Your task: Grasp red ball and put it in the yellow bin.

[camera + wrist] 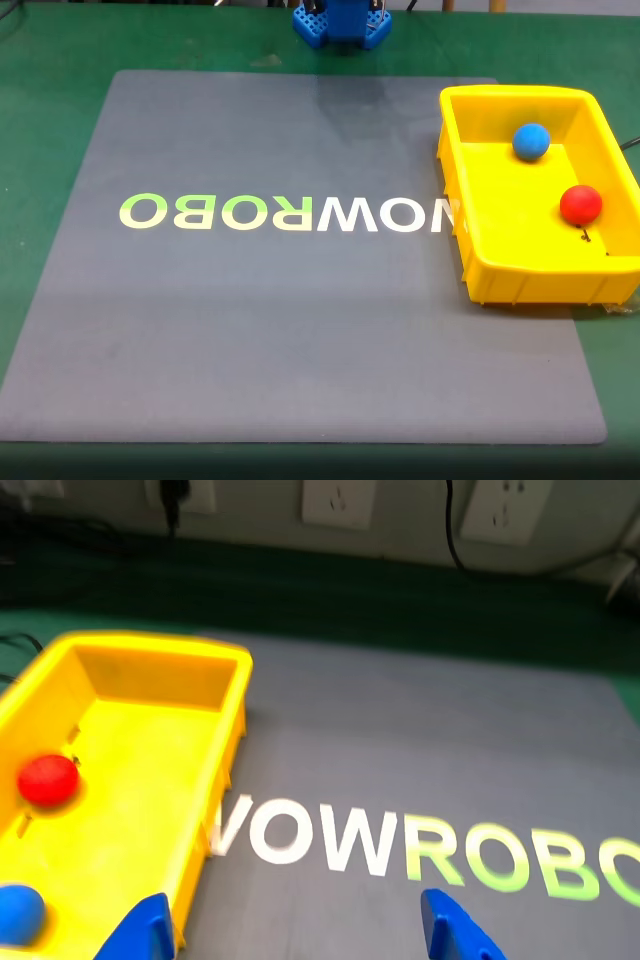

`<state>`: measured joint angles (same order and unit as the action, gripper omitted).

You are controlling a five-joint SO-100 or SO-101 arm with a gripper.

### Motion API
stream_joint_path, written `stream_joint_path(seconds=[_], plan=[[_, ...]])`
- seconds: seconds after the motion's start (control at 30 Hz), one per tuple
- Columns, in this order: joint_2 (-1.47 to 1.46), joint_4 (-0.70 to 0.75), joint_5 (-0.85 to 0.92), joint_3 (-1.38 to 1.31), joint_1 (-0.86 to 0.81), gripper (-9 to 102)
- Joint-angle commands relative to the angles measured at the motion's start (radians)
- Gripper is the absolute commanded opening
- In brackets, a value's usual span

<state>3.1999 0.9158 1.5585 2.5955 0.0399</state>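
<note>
The red ball [581,204] lies inside the yellow bin [480,260] at the right of the mat, near the bin's front right. In the wrist view the red ball [47,779] rests on the floor of the yellow bin [225,730] at the left. My gripper [300,935] is open, its two blue fingertips [455,935] poking up from the bottom edge with nothing between them, above the mat beside the bin. The blue arm base [342,22] sits at the top of the fixed view.
A blue ball [531,141] also lies in the bin, toward its far end; it shows as a blue ball [18,915] in the wrist view. The grey mat [300,300] with lettering covers the green table. Wall sockets [338,500] and cables stand behind the table.
</note>
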Motion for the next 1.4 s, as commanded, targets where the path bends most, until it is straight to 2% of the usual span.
stream_joint_path(seconds=[0.0, 0.2, 0.4, 0.8, 1.37], plan=[[0.092, 0.028, 0.0, 0.069, -0.023, 24], [0.126, 0.054, -0.018, 0.199, -0.038, 9], [0.126, 0.057, -0.029, 0.291, -0.052, 1], [0.126, 0.048, -0.061, 0.494, -0.06, 0], [0.127, 0.365, -0.11, 0.506, -0.046, 0]])
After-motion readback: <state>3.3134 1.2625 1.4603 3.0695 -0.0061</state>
